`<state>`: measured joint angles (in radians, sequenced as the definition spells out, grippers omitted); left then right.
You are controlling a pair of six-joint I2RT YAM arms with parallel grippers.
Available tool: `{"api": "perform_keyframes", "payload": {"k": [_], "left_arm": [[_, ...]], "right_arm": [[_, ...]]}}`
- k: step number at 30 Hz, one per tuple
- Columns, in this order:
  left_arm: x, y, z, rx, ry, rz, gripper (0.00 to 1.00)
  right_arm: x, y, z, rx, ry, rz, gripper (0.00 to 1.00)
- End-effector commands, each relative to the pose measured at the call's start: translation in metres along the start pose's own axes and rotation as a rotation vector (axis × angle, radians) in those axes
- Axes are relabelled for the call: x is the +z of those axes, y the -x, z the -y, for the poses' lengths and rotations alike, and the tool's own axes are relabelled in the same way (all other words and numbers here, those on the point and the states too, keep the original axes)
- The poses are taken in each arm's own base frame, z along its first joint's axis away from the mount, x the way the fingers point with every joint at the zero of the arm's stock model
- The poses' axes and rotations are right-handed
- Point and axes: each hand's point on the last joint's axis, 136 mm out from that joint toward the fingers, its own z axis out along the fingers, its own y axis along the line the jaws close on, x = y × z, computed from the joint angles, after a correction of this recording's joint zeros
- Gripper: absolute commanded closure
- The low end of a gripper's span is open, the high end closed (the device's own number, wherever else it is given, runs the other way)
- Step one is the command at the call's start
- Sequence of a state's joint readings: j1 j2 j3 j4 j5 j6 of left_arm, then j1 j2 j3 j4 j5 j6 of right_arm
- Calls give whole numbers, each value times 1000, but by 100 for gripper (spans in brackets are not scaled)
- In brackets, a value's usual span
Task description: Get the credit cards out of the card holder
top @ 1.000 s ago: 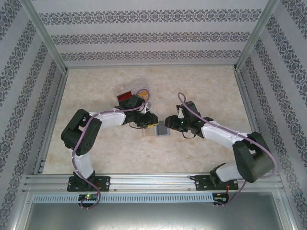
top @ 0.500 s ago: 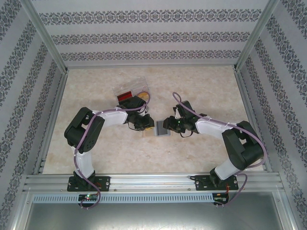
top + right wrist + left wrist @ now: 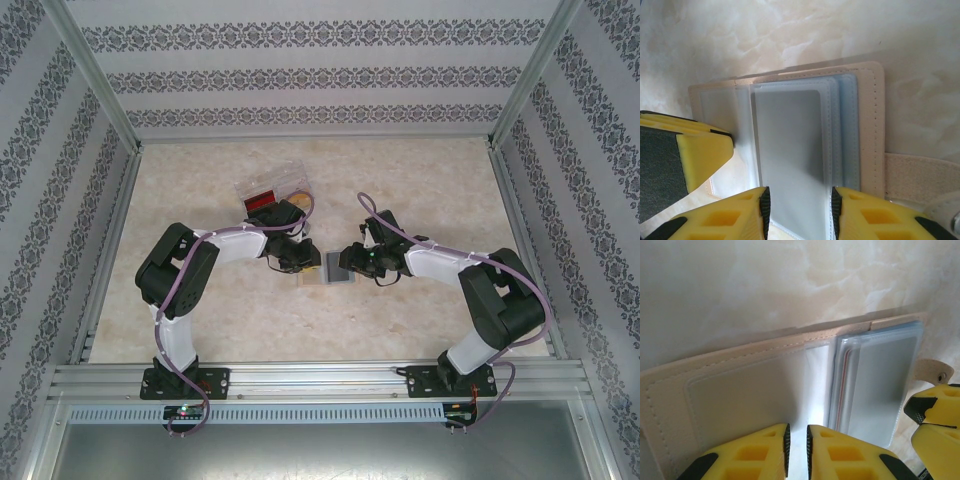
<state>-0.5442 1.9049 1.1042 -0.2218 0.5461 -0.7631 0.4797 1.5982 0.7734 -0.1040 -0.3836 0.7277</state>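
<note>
Marble tabletop: card holder under left gripper, grip unclear; right gripper parted astride.

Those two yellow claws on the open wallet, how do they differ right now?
The left gripper has its jaws almost together, only a thin slit between; the right gripper stands clearly wider. The left one sits at the clear pocket by the card holder's fold; the right one has the stack of clear sleeves showing between its jaws. Both have yellow fingers, low over the open holder.

Beige card holder lies open flat
</note>
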Motion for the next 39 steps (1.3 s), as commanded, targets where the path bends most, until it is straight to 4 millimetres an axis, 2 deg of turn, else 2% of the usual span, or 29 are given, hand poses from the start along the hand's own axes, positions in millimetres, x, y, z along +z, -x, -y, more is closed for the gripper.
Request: {"api": "perform_keyframes", "payload": {"k": [1, 16, 20, 24, 26, 31, 34, 39], "left_arm": [[7, -7, -11, -3, 50, -35, 80], [12, -9, -13, -11, 42, -49, 80], [12, -10, -14, -12, 42, -53, 80], [9, -9, -11, -10, 39, -46, 81], [4, -8, -4, -1, 23, -40, 81], [-27, 3, 19, 25, -27, 25, 76], [-47, 10, 13, 10, 4, 87, 68], [-72, 17, -10, -48, 60, 174, 66]], "right_arm": [[2, 3, 0, -3, -7, -14, 58], [11, 0, -2, -16, 4, -52, 57], [12, -1, -12, -13, 54, -65, 57], [4, 2, -28, -25, 125, -51, 57], [-4, 4, -38, -35, 163, -33, 57], [-12, 7, -58, -45, 255, -20, 57], [-9, 7, -67, -42, 295, -38, 56], [2, 6, -82, -57, 324, -65, 56]]}}
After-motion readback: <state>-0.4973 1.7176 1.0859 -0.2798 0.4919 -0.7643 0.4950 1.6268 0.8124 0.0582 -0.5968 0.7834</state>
